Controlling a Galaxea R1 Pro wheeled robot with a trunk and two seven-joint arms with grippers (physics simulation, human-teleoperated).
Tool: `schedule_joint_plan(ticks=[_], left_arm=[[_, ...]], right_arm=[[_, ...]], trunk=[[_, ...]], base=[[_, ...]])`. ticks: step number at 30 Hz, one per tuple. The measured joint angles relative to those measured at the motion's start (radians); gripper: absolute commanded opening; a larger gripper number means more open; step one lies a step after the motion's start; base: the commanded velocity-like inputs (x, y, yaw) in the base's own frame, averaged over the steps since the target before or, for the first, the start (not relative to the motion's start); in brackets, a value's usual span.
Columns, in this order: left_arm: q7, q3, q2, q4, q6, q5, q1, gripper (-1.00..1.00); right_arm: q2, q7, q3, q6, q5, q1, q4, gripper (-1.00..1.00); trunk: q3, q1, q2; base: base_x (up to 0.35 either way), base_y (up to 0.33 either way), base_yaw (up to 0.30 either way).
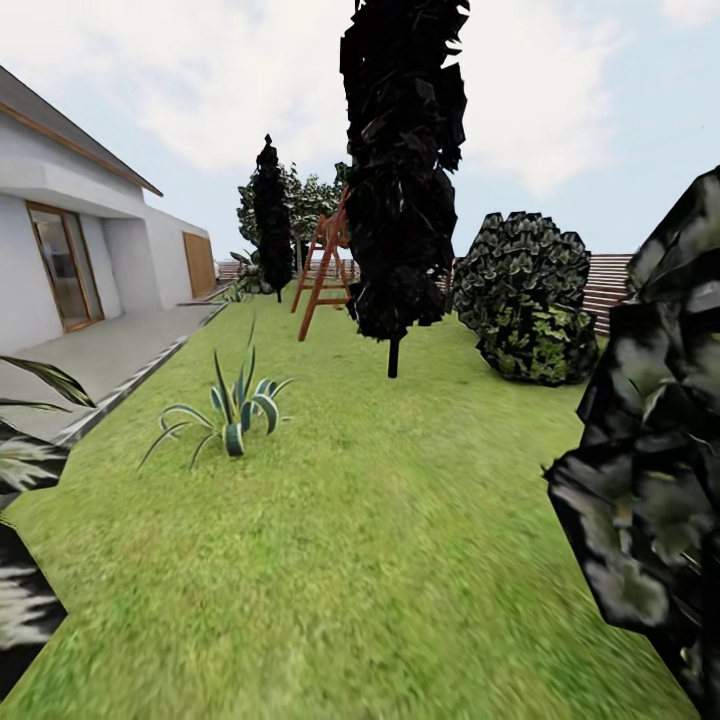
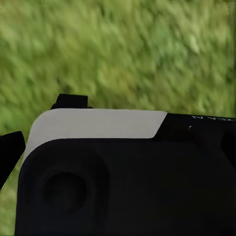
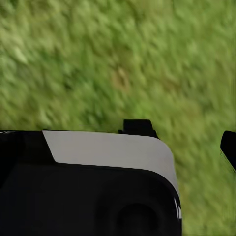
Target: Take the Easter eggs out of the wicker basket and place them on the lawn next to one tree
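Head view showed the garden with no basket or eggs in sight. At the left stood a white single-storey house (image 1: 90, 250) with a brown-framed glass door, fronted by a grey paved terrace (image 1: 95, 360). Just inside the terrace edge, a spiky green-and-white striped plant (image 1: 232, 410) grew from the wide, short, mottled green lawn (image 1: 380, 560). Further back stood a narrow dark cypress-like tree (image 1: 271, 215), then an orange-brown wooden A-frame structure (image 1: 322, 265), partly hidden by a tall, dark, narrow-crowned tree on a thin stem (image 1: 402, 170). To its right sat a rounded, dark green leafy bush (image 1: 528, 300) before a slatted brown wooden fence (image 1: 605, 285). Dark blocky foliage (image 1: 650, 440) crowded the right edge, close to the camera.

Left wrist view showed a black-and-white robot housing (image 2: 98, 162) above blurred grass; the left gripper's opening could not be determined, nor whether it held anything. Right wrist view showed a matching housing (image 3: 98, 172) over grass, with the right gripper's state likewise indeterminate.

Judged step: travel and search, before any egg was lifted. The basket's location could not be established from these views. The next move called for turning or driving the base until the wicker basket came into sight, keeping clear of the foliage at the right, and noting a thin-stemmed tree as the drop site.
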Motion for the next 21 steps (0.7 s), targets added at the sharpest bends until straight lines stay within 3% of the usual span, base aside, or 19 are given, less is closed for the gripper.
schedule_joint_plan(ticks=[21], left_arm=[[0.000, 0.000, 0.000, 0.000, 0.000, 0.000, 0.000, 1.00]], right_arm=[[0.001, 0.000, 0.000, 0.000, 0.000, 0.000, 0.000, 1.00]], trunk=[[0.000, 0.000, 0.000]], base=[[0.327, 0.000, 0.000]])
